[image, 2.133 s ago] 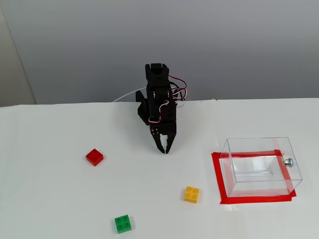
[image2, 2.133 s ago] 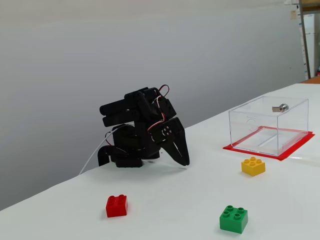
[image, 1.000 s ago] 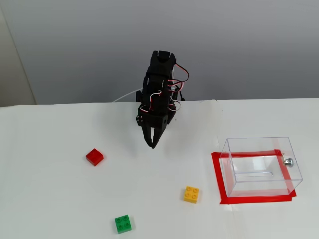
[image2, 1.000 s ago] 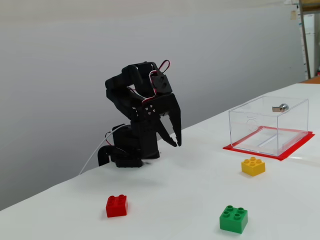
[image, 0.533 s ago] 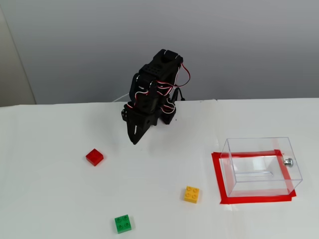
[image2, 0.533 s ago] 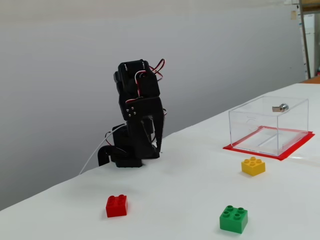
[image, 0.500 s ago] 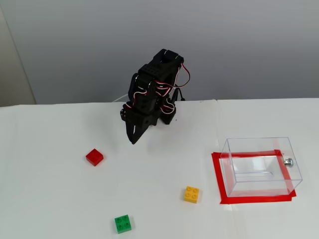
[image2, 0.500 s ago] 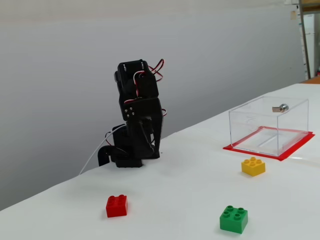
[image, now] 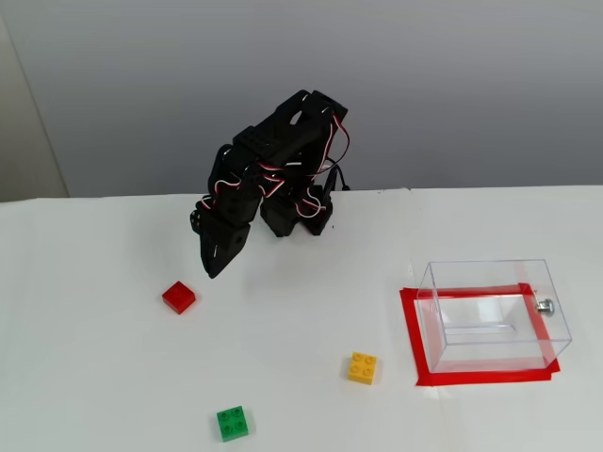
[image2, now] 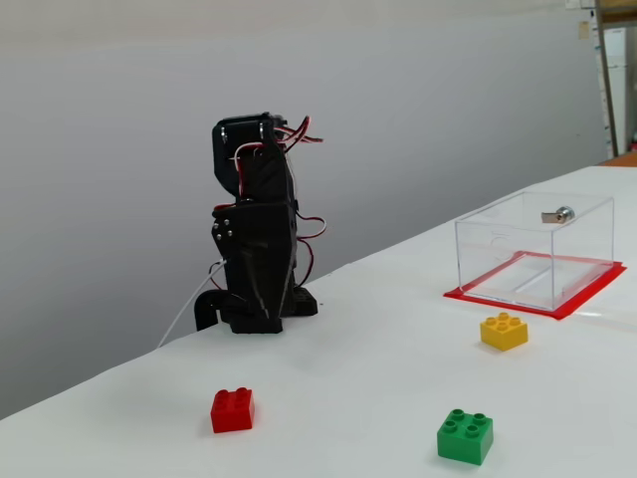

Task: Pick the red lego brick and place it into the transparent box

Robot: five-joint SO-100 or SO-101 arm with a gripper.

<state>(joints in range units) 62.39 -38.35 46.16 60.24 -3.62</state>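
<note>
- A fixed view, from above: your gripper [image: 214, 271] points down, up and right of the red lego brick [image: 178, 298], apart from it. Jaws look nearly closed, holding nothing. Transparent box [image: 494, 314] sits inside a red tape rectangle [image: 413, 341], likely marking its place; yellow brick [image: 362, 367] and green brick [image: 232, 423] lie in front.
- A fixed view, from the side: the brick [image2: 232, 409] rests on the table [image2: 378, 368], well apart from the box [image2: 532, 249]; the jaws cannot be told here.
</note>
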